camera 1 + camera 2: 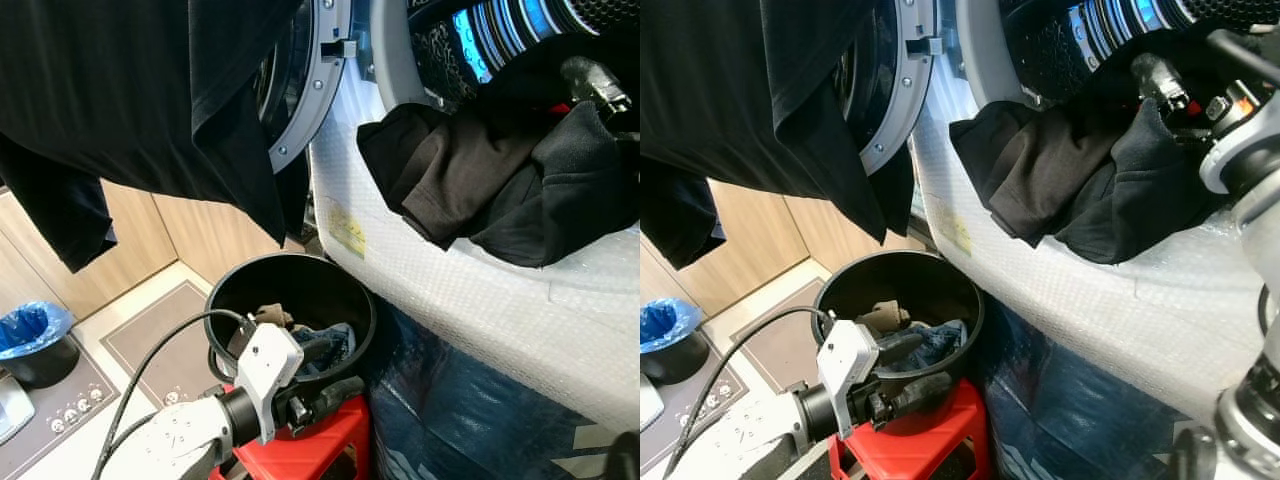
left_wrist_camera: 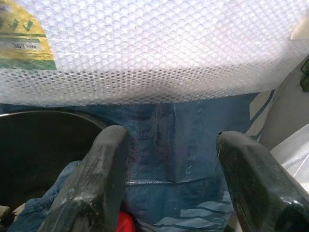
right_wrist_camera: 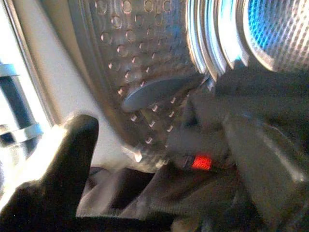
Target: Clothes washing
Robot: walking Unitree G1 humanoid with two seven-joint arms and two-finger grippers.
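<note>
1. While loading is under way, dark clothes [image 1: 500,190] hang over the washer drum's [image 3: 159,63] lip, upper right.
2. Right end effector [image 3: 159,159], fingers spread, sits amid them; whether it grips is unclear.
3. Left end effector [image 2: 169,179], open and empty, hovers beside the black laundry basket [image 1: 290,275], lower centre.
4. Next, probably: push the clothes deeper in.

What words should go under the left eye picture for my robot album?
Dark clothes hang out of the washing machine's mouth, while the robot's left gripper hovers by a black bucket of laundry.

Black shirt [image 1: 140,110] cut off above, right wrist view blurred
</note>
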